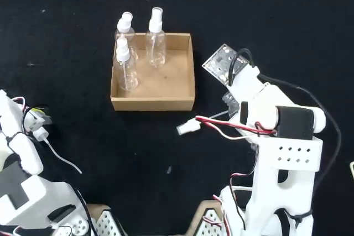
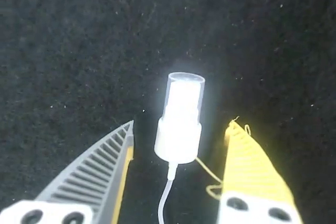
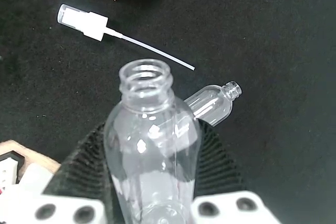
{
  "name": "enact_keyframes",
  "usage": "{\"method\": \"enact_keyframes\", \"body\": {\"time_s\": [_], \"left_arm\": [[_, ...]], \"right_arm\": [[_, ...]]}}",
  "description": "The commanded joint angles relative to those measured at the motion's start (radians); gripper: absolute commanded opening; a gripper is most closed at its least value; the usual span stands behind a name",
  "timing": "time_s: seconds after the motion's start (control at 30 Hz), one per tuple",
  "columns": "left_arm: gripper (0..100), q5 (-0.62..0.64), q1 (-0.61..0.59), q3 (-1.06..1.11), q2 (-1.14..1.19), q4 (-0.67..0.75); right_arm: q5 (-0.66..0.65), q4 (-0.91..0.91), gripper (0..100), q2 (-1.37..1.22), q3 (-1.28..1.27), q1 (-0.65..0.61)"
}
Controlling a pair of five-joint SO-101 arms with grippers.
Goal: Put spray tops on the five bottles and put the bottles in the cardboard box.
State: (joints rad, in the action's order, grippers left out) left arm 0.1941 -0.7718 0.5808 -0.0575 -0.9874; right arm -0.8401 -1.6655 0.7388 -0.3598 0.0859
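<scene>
Three capped bottles (image 1: pixel 126 66) stand crowded in the far left part of the cardboard box (image 1: pixel 152 104), leaving the near right part of its floor open from above. Left of the box and before its front wall lies open black worktop (image 1: pixel 72 70), a wide way in. Just off the box's near right corner a loose spray top (image 1: pixel 188 127) lies across the path. Beyond its tube, farther from the box, an uncapped bottle (image 3: pixel 212 103) lies on its side. The right arm (image 1: pixel 260 92) crowds the box's right side.
</scene>
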Motion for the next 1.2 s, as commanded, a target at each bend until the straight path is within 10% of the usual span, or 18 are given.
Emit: {"method": "enact_keyframes", "body": {"time_s": [0.0, 0.43, 0.67, 1.17], "left_arm": [[25, 0.011, 0.008, -0.004, -0.005, 0.078], [24, 0.015, 0.077, 0.059, -0.006, 0.097], [2, 0.011, 0.071, 0.056, -0.006, 0.103], [3, 0.018, 0.12, -0.265, -0.588, -0.178]], "right_arm": [[-0.003, -0.009, 1.1, 0.031, 0.054, 0.017], [0.043, -0.044, 1.1, 0.031, 0.127, -0.012], [0.051, -0.066, 1.1, 0.031, 0.147, -0.072], [0.5, 0.043, 1.1, 0.033, 0.326, -0.457]]}}
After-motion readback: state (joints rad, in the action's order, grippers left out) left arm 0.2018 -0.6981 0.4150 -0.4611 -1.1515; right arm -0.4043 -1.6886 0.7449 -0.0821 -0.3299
